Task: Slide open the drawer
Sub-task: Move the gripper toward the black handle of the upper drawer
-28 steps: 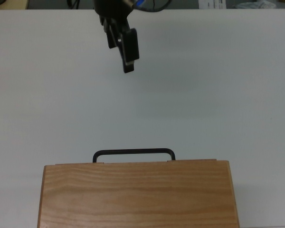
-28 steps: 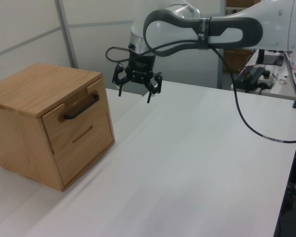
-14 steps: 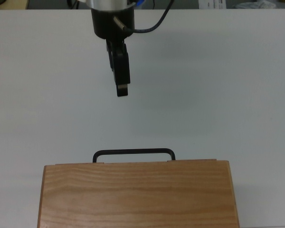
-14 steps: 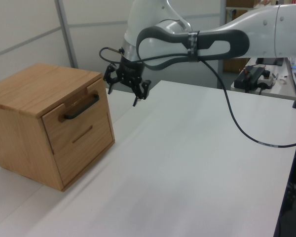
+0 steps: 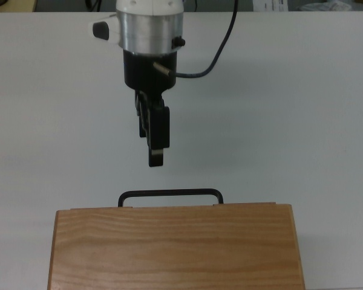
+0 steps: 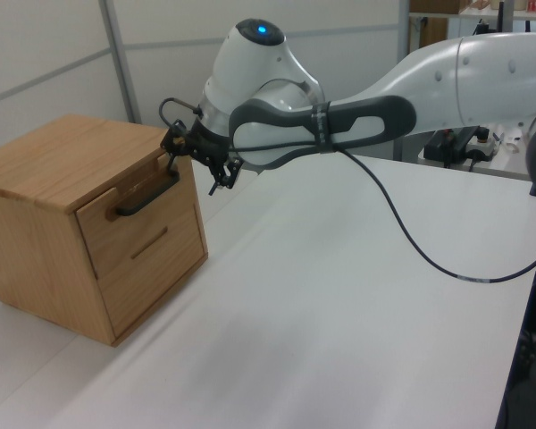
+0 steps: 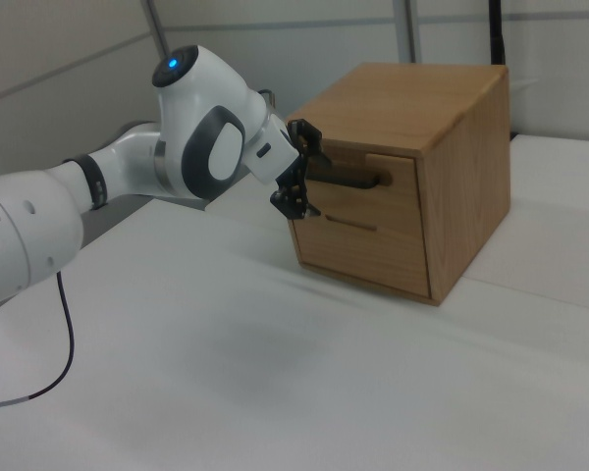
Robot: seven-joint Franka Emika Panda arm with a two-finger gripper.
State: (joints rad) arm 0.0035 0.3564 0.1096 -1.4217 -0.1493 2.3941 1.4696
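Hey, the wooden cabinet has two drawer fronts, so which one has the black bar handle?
The upper drawer: its black bar handle stands proud of the front, with the gripper close by. The lower front shows only a thin slot.

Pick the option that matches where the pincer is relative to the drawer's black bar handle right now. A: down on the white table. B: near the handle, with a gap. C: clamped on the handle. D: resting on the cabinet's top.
B: in the top view white table shows between the pincer and the black rounded-corner metal bar handle of the light wood drawer.
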